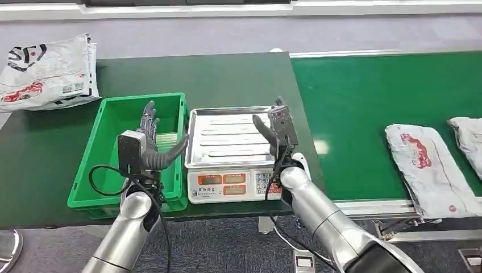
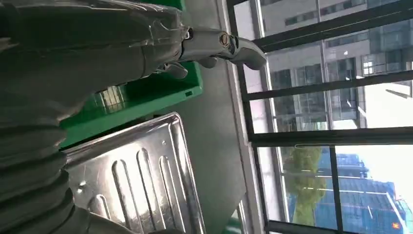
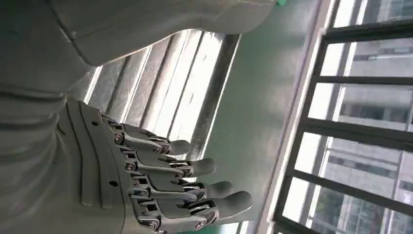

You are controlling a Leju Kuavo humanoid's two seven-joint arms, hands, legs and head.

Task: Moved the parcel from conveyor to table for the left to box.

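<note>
Seen from the head camera, the left robot hand (image 1: 149,136) hovers with fingers spread and empty over the green crate (image 1: 91,170) on the dark tabletop (image 1: 239,74), while the right robot hand (image 1: 277,132), also spread and holding nothing, is raised over the right edge of the steel tray (image 1: 227,122) atop the scale (image 1: 227,185). A parcel (image 1: 429,165) lies flat on the green conveyor (image 1: 364,96) to the right, with a second bag (image 1: 469,136) just beyond it at the frame edge; more white bags (image 1: 48,71) are piled at the far left of the tabletop. From the left wrist, the crate (image 2: 146,95) and ribbed tray (image 2: 141,180) sit side by side. From the right wrist, the dark fingers (image 3: 195,168) fan apart above the tray (image 3: 185,92).
</note>
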